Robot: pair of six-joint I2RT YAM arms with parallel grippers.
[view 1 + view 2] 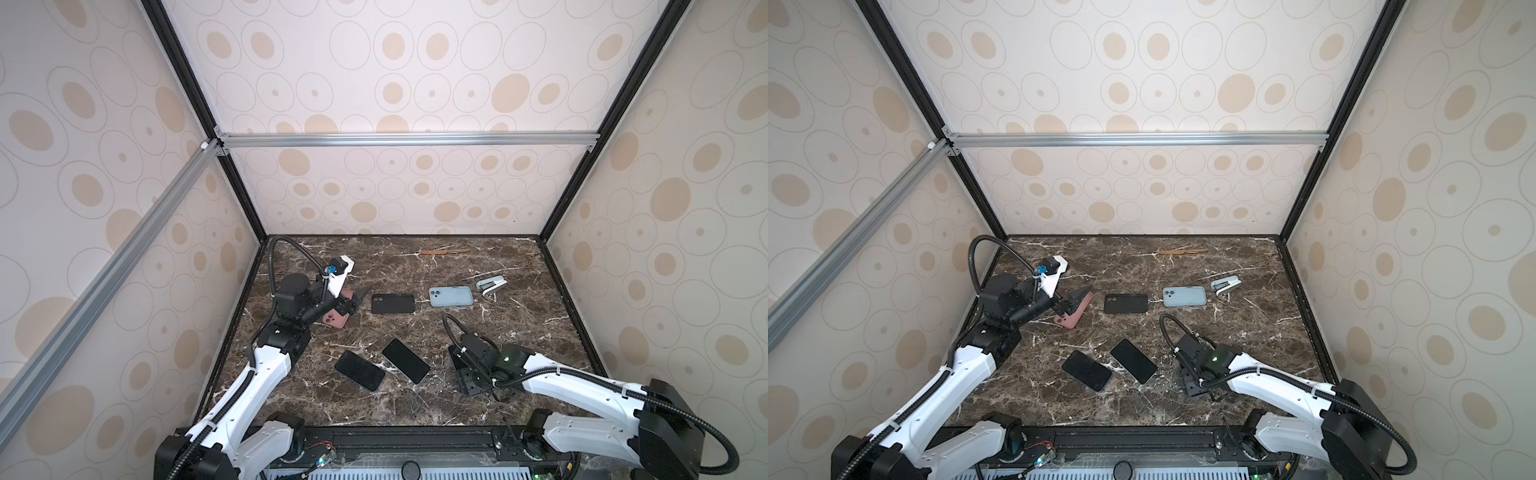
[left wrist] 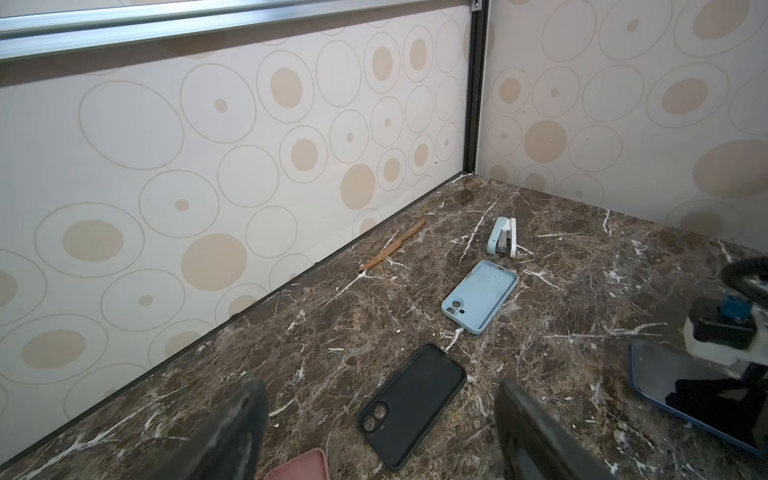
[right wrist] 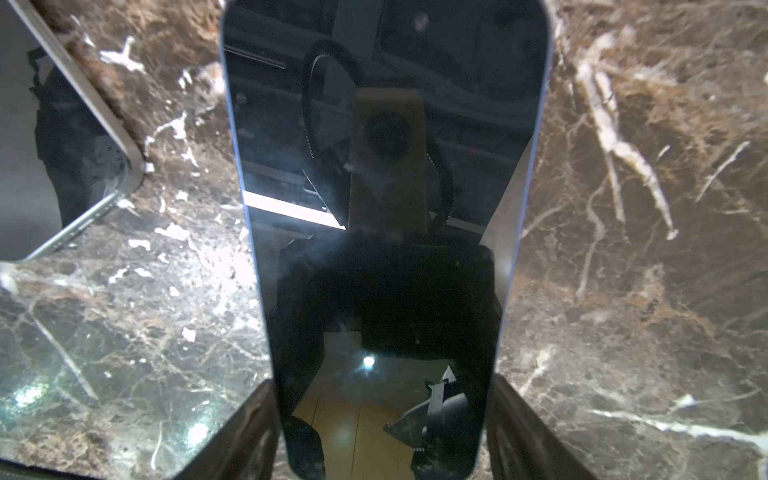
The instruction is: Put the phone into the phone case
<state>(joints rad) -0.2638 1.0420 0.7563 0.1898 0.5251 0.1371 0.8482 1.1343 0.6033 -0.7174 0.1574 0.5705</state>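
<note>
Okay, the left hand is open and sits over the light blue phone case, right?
No. The left hand is open, but it sits over the pink case, not the light blue case, which lies farther right beside the stapler. Both top views show this.

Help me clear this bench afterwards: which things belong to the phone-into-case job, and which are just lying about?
Job: blue-edged phone, middle phone, leftmost phone, pink case, black case, light blue case.
Lying about: stapler, wooden knife.
</note>
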